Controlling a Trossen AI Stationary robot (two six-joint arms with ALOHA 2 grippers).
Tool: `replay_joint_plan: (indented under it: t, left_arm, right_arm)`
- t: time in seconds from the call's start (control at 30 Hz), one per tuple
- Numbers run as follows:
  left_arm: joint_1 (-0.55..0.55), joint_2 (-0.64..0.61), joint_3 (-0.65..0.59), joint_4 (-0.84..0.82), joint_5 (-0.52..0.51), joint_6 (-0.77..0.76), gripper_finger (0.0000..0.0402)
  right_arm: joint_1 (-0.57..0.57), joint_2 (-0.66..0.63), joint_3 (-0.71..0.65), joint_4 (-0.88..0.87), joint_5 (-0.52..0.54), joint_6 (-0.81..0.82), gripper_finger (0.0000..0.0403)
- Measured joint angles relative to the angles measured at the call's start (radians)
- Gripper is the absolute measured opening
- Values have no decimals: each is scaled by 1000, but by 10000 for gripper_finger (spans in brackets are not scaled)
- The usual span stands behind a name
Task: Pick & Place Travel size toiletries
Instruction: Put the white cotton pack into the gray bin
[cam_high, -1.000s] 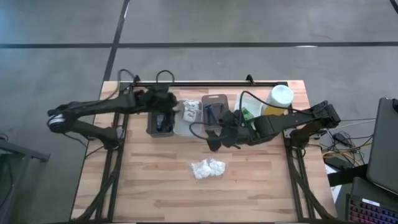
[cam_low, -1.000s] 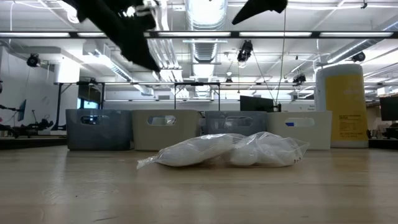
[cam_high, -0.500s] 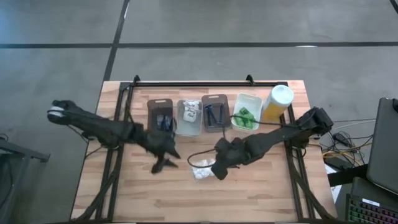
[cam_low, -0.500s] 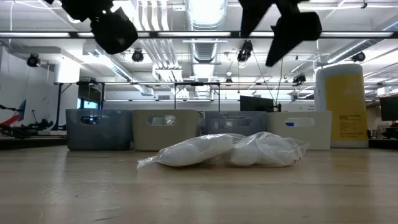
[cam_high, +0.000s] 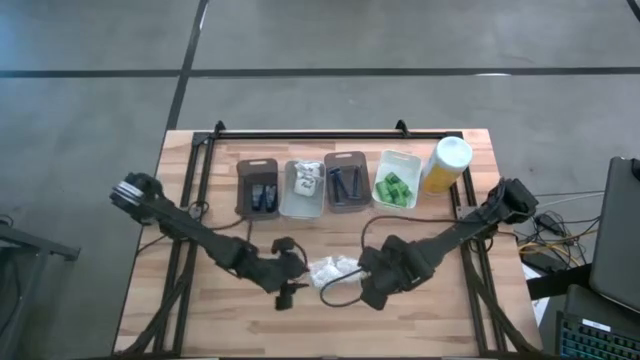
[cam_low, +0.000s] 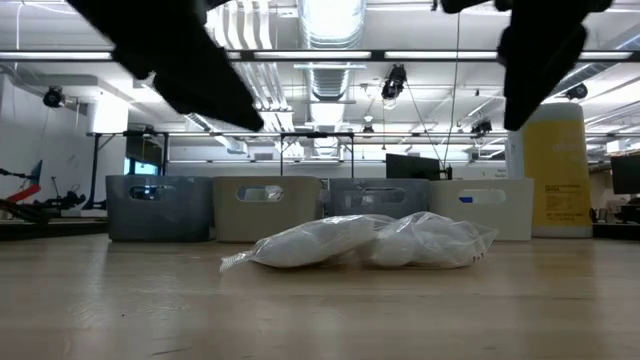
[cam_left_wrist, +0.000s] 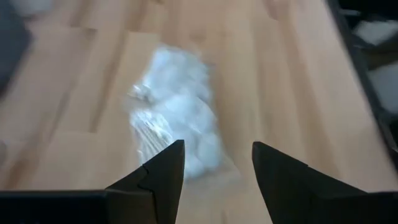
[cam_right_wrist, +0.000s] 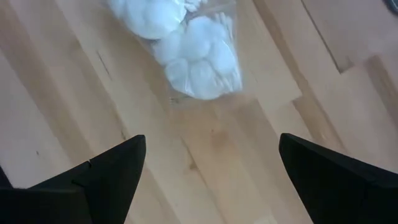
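Both arms are reaching low toward frame center. Left gripper (cam_high: 288, 290) and right gripper (cam_high: 366, 291) are hovering with fingers spread, flanking two white sachets (cam_high: 334, 270) lying mid-table. Four bins (cam_high: 304, 189) are sitting upper center.

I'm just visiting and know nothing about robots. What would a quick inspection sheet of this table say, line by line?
Surface: wooden table, pale planks, mostly bare toward the near edge.
Job's things: two white sachets lie loose mid-table; green bottles fill the white bin; dark razors sit in a grey bin; navy packets in the dark bin; more sachets in the clear bin.
Clutter: tall yellow bottle beside the white bin.
Grippers: left gripper and right gripper flank the loose sachets, jaws open, holding nothing.
Cables: one trails by the right arm; a tangle lies off the table's right side.
Surroundings: concrete floor, a lit workshop beyond; no people seen.
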Motion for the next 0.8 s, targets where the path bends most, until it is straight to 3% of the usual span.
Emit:
replay_joint_plan:
  t: [0.13,0.3,0.4,0.6,0.8]
  left_arm:
    - [-19,106,141,-94,-90,2,193]
    - [-19,240,342,-343,-98,-24,215]
    - [-20,303,440,-400,-100,-18,236]
    - [-23,443,574,-445,-181,47,271]
    - [-20,539,668,-554,-283,-11,293]
  right_arm:
    - [54,-15,-39,10,83,100,363]
    - [129,-24,-64,12,137,200,363]
    - [169,-32,-69,4,171,255,363]
    - [244,-38,-71,-100,269,481,363]
    - [303,-38,-73,-157,327,663,363]
